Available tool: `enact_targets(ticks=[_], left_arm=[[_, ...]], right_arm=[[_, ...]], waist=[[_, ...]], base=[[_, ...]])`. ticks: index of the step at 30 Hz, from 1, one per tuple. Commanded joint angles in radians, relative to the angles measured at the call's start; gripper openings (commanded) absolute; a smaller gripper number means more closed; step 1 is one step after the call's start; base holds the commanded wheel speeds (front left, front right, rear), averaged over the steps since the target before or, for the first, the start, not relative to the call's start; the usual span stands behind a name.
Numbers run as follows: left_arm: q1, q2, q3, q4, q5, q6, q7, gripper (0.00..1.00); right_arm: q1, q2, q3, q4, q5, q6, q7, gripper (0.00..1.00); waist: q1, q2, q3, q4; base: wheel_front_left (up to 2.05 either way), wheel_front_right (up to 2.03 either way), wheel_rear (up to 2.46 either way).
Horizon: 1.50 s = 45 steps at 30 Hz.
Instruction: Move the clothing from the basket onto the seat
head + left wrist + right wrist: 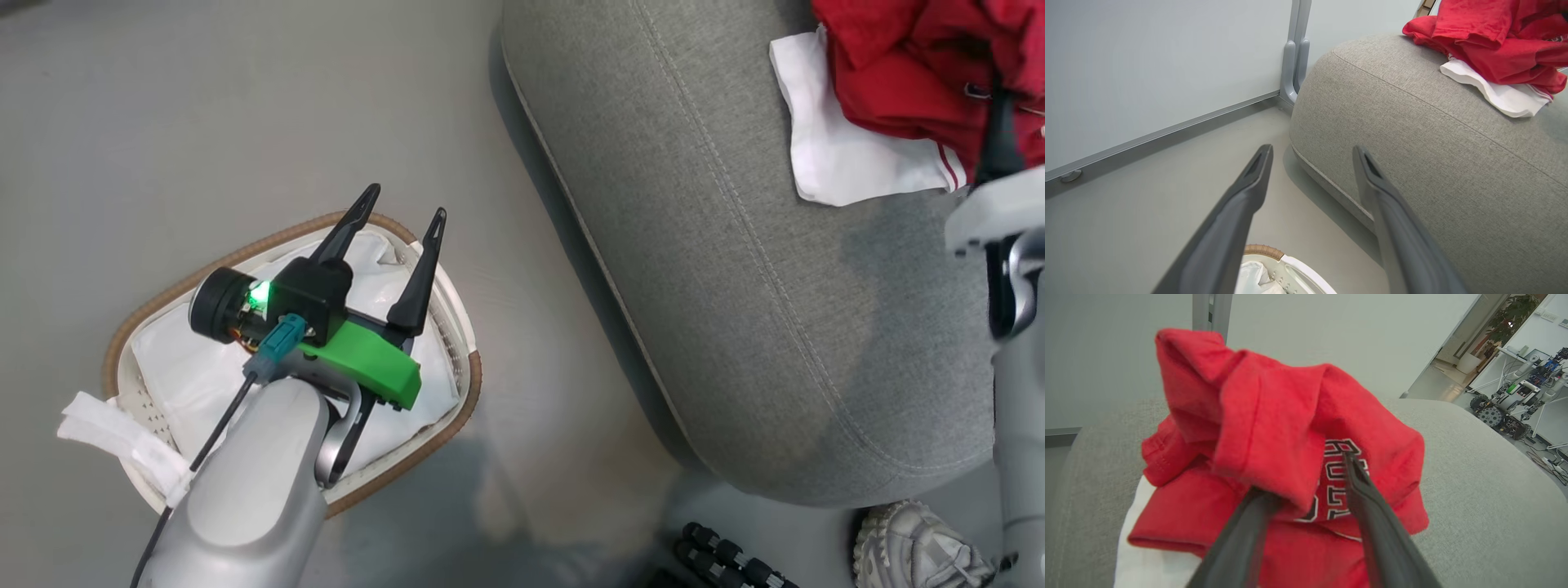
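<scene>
The left gripper (408,200) is fully open, with both long fingers spread wide and nothing between them. The basket (140,398) lies directly below this gripper. Its white liner (188,367) is exposed, and no red fabric is visible in the part of the basket that shows. In the left wrist view, the seat (1433,163) stands ahead of the fingertips and to their right, apart from them, with grey floor (1167,212) between. The clothing (1494,45) lies on top of the seat, well beyond the right-hand finger. The right gripper (1302,473) is at the clothing (1274,416), with its fingers standing apart. A fold of red fabric drapes over the tip of one finger and hides it. The other fingertip shows bare against the jersey lettering (1337,473). The heap rests on the seat cushion directly ahead of and beneath these fingers. A white cloth (849,155) spreads flat on the cushion at the edge of the heap.
</scene>
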Motion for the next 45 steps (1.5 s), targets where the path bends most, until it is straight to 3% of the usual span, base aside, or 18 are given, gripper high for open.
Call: enact_targets(ticks=[1,5,12,18,32,45], left_arm=[[0.020,0.004,0.007,0.004,-0.002,-0.002,0.001,1.00],[0.049,-0.007,0.036,0.015,0.003,-0.002,0.001,1.00],[0.133,-0.048,0.121,0.005,0.032,0.004,0.001,1.00],[0.195,-0.082,0.196,-0.002,0.061,0.025,0.001,1.00],[0.318,-0.120,0.394,-0.002,0.110,0.061,0.001,1.00],[0.439,-0.129,0.540,-0.019,0.156,0.064,0.001,1.00]], right_arm=[[0.037,0.001,0.001,-0.017,0.006,-0.001,0.000,1.00],[0.120,0.013,-0.004,-0.080,0.043,-0.001,0.000,1.00],[0.230,0.033,0.101,-0.210,0.092,-0.001,0.000,1.00],[0.281,0.078,0.178,-0.270,0.159,-0.001,0.000,1.00],[0.336,0.117,0.341,-0.241,0.180,-0.001,0.000,1.00],[0.423,0.118,0.384,-0.203,0.246,-0.001,0.000,1.00]], waist=[[-0.0001,-0.0001,-0.033,-0.013],[-0.0001,-0.0001,-0.083,-0.024],[-0.0001,-0.0001,-0.191,-0.007],[-0.0001,-0.0001,-0.263,0.080],[-0.0001,-0.0001,-0.363,0.288],[-0.0001,-0.0001,-0.434,0.354]], base=[[0.00,0.00,0.00],[0.00,0.00,0.00],[0.00,0.00,0.00],[0.00,0.00,0.00],[0.00,0.00,0.00],[0.00,0.00,0.00]])
